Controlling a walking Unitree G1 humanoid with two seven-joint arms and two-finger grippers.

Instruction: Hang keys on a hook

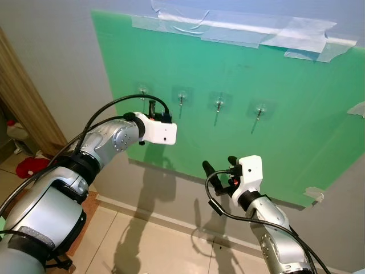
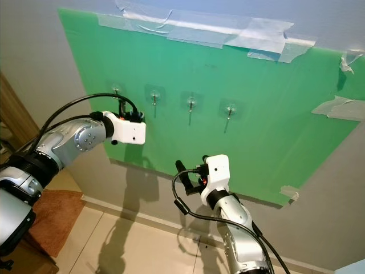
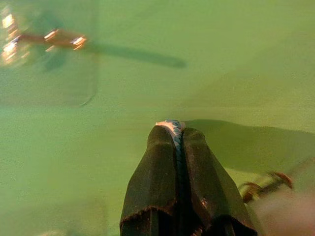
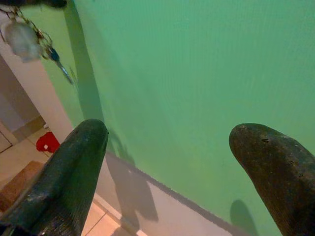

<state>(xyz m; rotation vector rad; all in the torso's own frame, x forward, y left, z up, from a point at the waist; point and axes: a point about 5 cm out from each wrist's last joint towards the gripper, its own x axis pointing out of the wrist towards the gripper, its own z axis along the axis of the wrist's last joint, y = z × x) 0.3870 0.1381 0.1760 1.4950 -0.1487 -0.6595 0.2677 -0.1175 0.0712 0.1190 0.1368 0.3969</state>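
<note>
A green board [image 1: 274, 148] is taped to the wall and carries a row of several clear stick-on hooks with metal prongs. My left gripper [image 1: 153, 105] is up against the board between the leftmost hook [image 1: 143, 91] and the second hook [image 1: 181, 98]. In the left wrist view its fingers [image 3: 167, 167] are shut on a thin blue-white piece of the keys [image 4: 29, 39], whose bunch dangles beside them. One hook [image 3: 44, 39] lies a little way ahead of the tips. My right gripper [image 1: 220, 165] is lower, in front of the board's bottom part, open and holding nothing.
Wide strips of tape [image 1: 239, 28] hold the board's top edge. A wooden door frame [image 1: 23, 97] stands at the left, with a red object [image 1: 31, 166] on the tiled floor and a brown mat [image 2: 51, 217] below my left arm.
</note>
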